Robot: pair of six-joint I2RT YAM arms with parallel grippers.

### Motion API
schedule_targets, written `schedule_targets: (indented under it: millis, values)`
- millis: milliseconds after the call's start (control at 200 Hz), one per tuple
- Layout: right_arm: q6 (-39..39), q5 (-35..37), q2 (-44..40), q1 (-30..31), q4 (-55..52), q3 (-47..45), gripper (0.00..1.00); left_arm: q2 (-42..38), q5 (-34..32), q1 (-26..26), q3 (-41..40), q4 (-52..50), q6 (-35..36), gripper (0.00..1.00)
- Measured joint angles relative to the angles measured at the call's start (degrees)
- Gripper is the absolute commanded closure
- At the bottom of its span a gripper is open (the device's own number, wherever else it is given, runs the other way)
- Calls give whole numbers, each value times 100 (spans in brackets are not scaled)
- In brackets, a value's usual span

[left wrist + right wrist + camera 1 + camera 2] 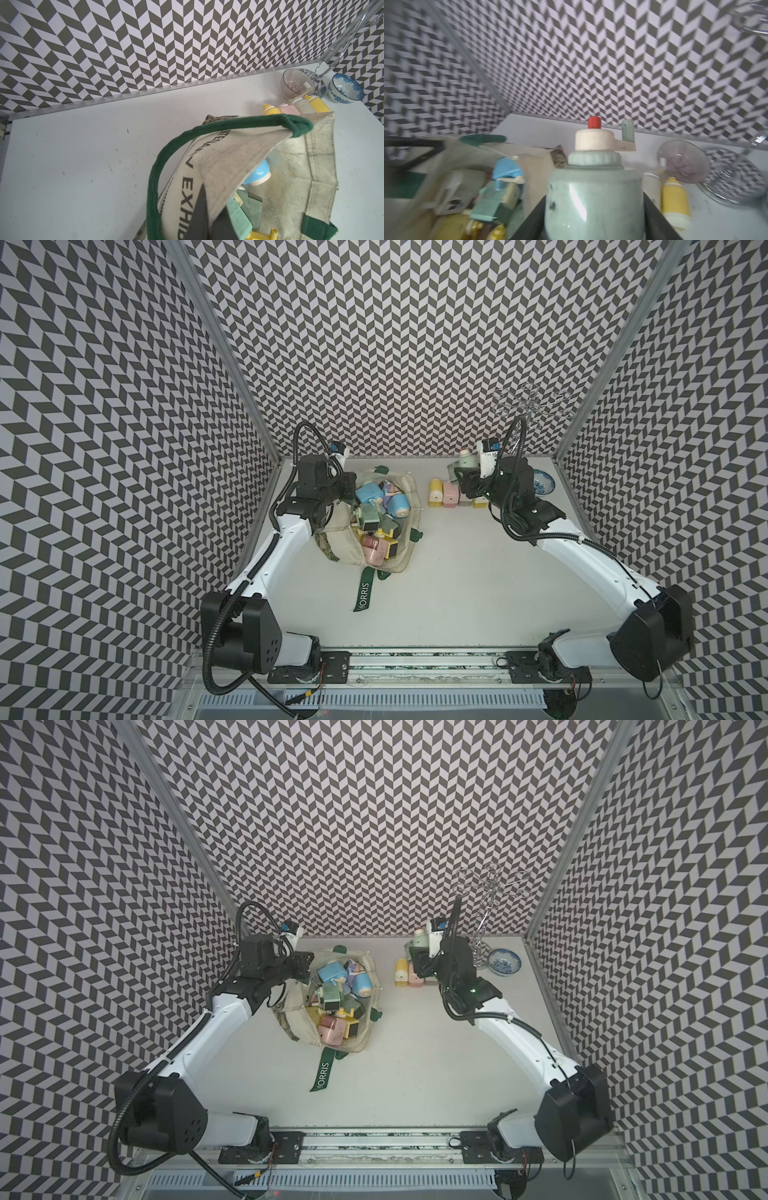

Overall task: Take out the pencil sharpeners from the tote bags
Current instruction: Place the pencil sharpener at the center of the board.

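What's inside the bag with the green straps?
A jumble of pencil sharpeners fills the tote bag: blue, green, pink, yellow and purple ones show on top. Whatever lies beneath them is covered.

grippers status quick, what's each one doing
left gripper: closed, pinching the rim of the tote bag
right gripper: closed on a pale green pencil sharpener

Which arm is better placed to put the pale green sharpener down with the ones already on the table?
Right. The right gripper holds the green sharpener close to the row of sharpeners, while the left gripper is shut on the tote bag rim.
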Motion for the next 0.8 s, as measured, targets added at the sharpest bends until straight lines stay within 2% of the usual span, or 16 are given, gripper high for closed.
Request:
schedule_targets:
  millis: [220,386,591,801]
  values:
    - [-76,730,310,-916,-87,-249,68,0,0,0,0,0,0,100]
    - [-94,946,787,-1412,173,-577,67,0,-2,0,0,0,0,100]
    - [-116,905,1574,-1740,378,-673,67,0,-4,0,0,0,0,100]
    - [-271,588,2581,-1891,422,-85,68,0,-4,0,0,0,0,100]
